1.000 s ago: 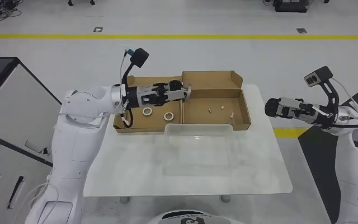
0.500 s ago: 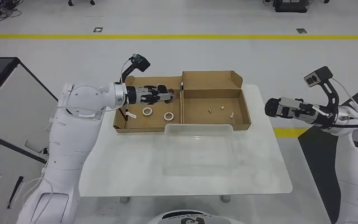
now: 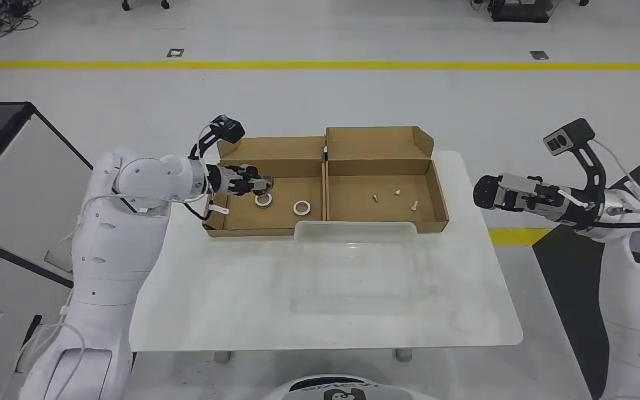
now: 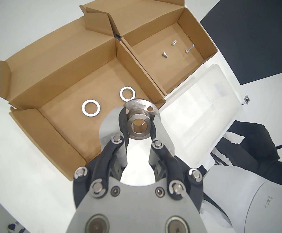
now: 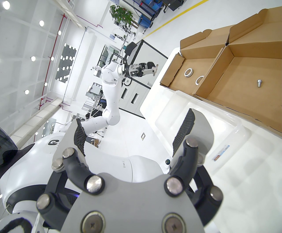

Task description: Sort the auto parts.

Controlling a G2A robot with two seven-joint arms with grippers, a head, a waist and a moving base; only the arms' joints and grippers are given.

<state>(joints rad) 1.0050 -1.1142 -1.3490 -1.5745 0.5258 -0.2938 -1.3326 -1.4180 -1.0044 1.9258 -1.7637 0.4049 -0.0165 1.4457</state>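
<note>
— What parts are there, and how many of each?
— Six in all: one flanged metal hub (image 4: 141, 105), two flat rings (image 4: 91, 108) and three small bolts (image 4: 164, 54).
— Where is the hub?
— The left end effector (image 4: 137, 123) has it pinched by the collar, with a pad on either side. It holds the hub in the air over the left box (image 4: 55, 66). The two rings lie flat on that box's floor, near each other but not touching.
— And the bolts?
— All three lie loose on the floor of the right box (image 4: 152, 66), apart from one another. One is longer than the other two.
— So two boxes?
— Yes, two brown cardboard ones with their flaps open, side by side and touching along one wall. One clear plastic bin (image 4: 207, 106) sits just in front of them, against their near edges.
— The other arm?
— The right end effector (image 5: 134, 118) hangs out past the right edge of the surface (image 3: 250, 300), its fingers spread wide.
— And the surface itself?
— It is white with rounded corners. The boxes sit along its far edge and the bin is about in the middle.
— The room?
— A pale glossy floor (image 3: 400, 30) with one yellow line (image 3: 320, 65) running across it behind the surface. The right wrist view also shows rows of round ceiling lights (image 5: 33, 58) and a potted plant (image 5: 121, 11) at the far end.
</note>
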